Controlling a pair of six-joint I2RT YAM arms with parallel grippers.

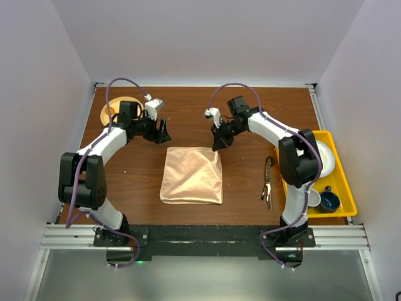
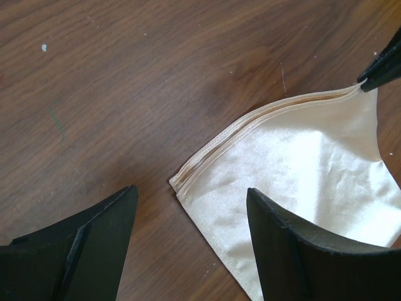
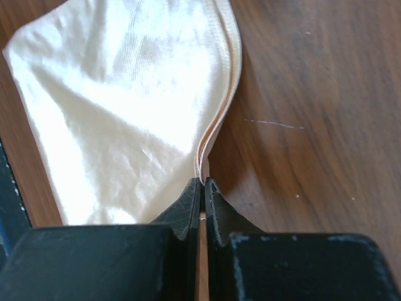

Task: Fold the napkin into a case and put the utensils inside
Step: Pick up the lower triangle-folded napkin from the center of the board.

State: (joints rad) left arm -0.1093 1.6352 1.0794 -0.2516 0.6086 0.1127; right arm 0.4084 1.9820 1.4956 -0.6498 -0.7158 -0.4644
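The peach-orange satin napkin (image 1: 191, 175) lies folded into a rough square at the table's middle, its layered hems showing (image 2: 301, 169) (image 3: 125, 94). My right gripper (image 1: 217, 145) (image 3: 202, 182) is shut on the napkin's far right corner, with the hem edges pinched between its fingers. The left gripper (image 1: 164, 135) (image 2: 191, 191) hangs open just above the far left corner, one finger over wood and one over cloth. Right of the napkin, the dark utensils (image 1: 268, 182) lie together on the table. No case is in view.
A yellow tray (image 1: 343, 199) at the right edge holds a white plate (image 1: 326, 158) and a blue cup (image 1: 329, 202). A round wooden plate (image 1: 116, 110) sits at the far left behind the left arm. The right gripper's tip (image 2: 382, 69) shows in the left wrist view.
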